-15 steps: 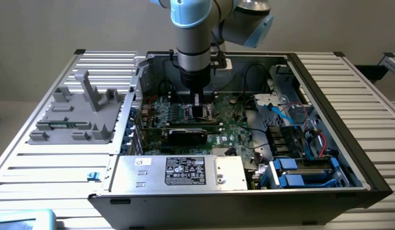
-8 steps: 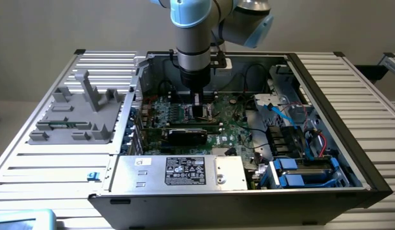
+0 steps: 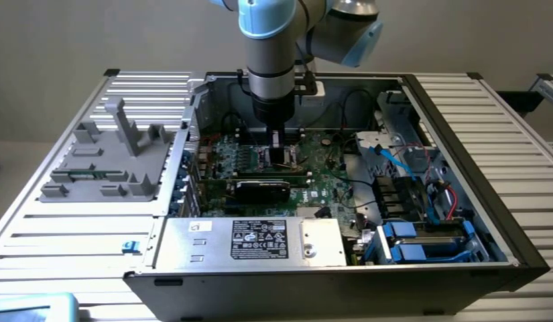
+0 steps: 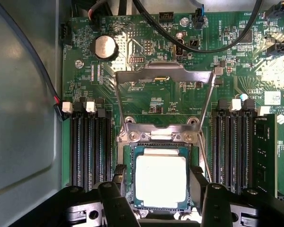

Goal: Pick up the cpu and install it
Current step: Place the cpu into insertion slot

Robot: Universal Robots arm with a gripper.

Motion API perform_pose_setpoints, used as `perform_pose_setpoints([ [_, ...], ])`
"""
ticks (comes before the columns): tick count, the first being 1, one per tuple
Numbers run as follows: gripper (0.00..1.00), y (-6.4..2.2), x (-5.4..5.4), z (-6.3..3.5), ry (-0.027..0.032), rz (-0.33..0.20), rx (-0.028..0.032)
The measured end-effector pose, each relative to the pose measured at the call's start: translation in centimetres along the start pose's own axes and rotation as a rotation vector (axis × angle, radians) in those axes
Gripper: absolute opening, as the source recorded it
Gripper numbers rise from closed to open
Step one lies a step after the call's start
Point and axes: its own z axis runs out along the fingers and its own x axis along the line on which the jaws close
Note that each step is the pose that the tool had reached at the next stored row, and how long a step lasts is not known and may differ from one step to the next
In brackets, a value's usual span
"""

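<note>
on the motherboard [image 4: 146, 71], claw [image 4: 162, 198] straddles cpu [image 4: 161, 179].

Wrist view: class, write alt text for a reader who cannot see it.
A small square silver-topped cpu sits in the metal-framed socket on a green motherboard, the black gripper close above it. The socket's metal load plate stands hinged open.

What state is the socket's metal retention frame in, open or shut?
Open: the retention frame is swung back on its hinge, leaving the cpu with its silver top uncovered.
</note>
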Motion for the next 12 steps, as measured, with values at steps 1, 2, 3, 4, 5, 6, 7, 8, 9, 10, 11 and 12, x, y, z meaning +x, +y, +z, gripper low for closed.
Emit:
perform_pose_setpoints([
  [1, 0.62, 0.0, 0.0, 0.0, -0.0002, 0.0, 0.0],
  [2, 0.62, 0.0, 0.0, 0.0, -0.0002, 0.0, -0.0002],
  [3, 0.62, -0.02, 0.0, 0.0, -0.0003, 0.0, -0.0013],
  [4, 0.62, -0.03, 0.0, 0.0, -0.0003, 0.0, -0.0022],
  [5, 0.62, -0.03, 0.0, 0.0, -0.0003, 0.0, -0.0033],
  [6, 0.62, -0.03, 0.0, 0.0, -0.0004, 0.0, -0.0037],
  [7, 0.62, -0.03, 0.0, 0.0, -0.0004, -0.001, -0.0039],
  [8, 0.62, -0.03, 0.0, -0.01, -0.0005, 0.0, -0.0041],
  [9, 0.62, -0.03, 0.0, -0.05, -0.0008, 0.0, -0.0042],
  [10, 0.62, -0.03, 0.0, -0.09, -0.0009, 0.0, -0.0045],
  [11, 0.62, -0.03, 0.0, -0.14, -0.0008, 0.0, -0.0049],
  [12, 0.62, -0.04, 0.01, -0.17, -0.0006, 0.0, -0.0058],
])
